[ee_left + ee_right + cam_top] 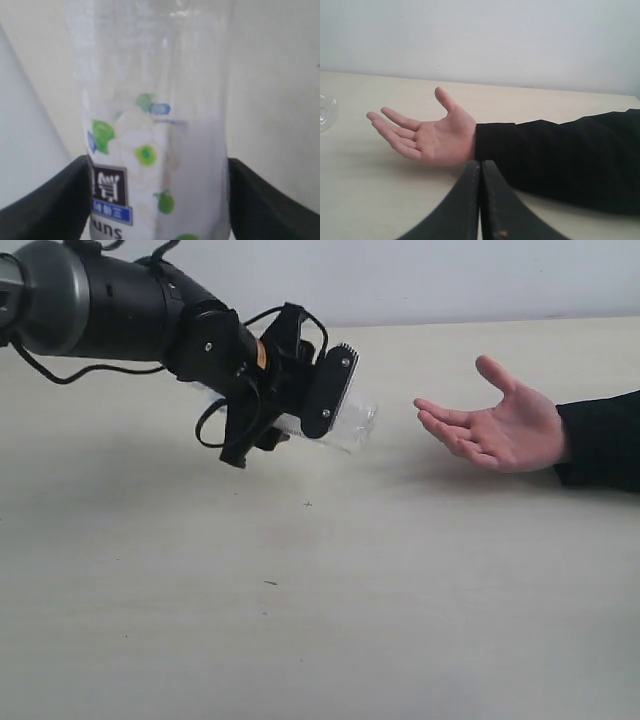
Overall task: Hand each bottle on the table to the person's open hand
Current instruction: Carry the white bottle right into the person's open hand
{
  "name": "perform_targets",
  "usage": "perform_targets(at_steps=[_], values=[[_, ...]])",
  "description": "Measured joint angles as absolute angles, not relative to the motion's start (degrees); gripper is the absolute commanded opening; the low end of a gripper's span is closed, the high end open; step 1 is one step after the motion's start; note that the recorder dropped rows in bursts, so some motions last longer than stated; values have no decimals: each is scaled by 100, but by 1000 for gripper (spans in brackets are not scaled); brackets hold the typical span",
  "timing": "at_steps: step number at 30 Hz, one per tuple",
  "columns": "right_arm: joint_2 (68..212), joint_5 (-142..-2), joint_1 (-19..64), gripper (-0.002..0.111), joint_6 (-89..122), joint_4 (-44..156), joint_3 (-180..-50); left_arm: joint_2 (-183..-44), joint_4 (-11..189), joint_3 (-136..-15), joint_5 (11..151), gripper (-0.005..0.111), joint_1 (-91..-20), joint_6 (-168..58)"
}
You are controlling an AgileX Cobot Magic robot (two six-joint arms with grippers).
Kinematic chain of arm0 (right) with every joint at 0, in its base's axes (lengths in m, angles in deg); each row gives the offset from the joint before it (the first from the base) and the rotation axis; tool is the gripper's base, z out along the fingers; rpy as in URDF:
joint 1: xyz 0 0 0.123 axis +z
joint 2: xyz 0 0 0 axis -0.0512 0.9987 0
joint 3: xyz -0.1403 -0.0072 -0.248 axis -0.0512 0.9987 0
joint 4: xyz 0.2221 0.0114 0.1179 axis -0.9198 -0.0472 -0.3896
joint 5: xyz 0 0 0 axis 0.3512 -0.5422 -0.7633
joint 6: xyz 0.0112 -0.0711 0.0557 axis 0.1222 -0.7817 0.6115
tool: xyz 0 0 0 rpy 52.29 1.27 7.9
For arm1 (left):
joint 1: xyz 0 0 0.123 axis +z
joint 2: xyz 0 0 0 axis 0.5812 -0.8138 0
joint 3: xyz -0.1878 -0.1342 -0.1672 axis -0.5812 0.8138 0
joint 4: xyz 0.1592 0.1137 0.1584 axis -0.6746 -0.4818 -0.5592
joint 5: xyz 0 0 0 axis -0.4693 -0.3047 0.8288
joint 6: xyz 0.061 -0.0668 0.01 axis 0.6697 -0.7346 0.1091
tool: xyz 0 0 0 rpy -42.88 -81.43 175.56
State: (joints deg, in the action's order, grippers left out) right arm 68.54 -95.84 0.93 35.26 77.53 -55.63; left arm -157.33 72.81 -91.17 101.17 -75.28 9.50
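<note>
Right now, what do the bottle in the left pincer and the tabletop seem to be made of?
Bottle: probably thin clear plastic with a glossy finish; the background shows through it, and it carries a printed white-green label. Tabletop: pale beige, smooth and matte, perhaps laminate; no grain or glare is visible, so I cannot be sure.

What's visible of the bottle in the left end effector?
The bottle is fat, clear plastic, with a white label showing green dots and blue and black print patches. The left end effector clamps it, one finger against each side. In the exterior view it is tilted near horizontal, held above the table, its clear end toward the person's open hand with a gap between. Its cap is not visible.
</note>
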Motion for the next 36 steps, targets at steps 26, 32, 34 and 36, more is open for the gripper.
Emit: perform_targets(at_steps=[26,32,34,36], values=[[6854,-9584,93,0,3526,7753,-5563,-17163,4882,-11231,9223,0,-9447,983],[6854,-9584,93,0,3526,7753,-5563,-17579,4748,-11246,9254,0,-9437,983],[6854,-9584,93,0,3526,7753,-5563,-17663,4720,-11256,9242,0,-9399,983],[6854,-9584,93,0,3526,7753,-5563,-17720,4708,-11256,9220,0,-9365,983]])
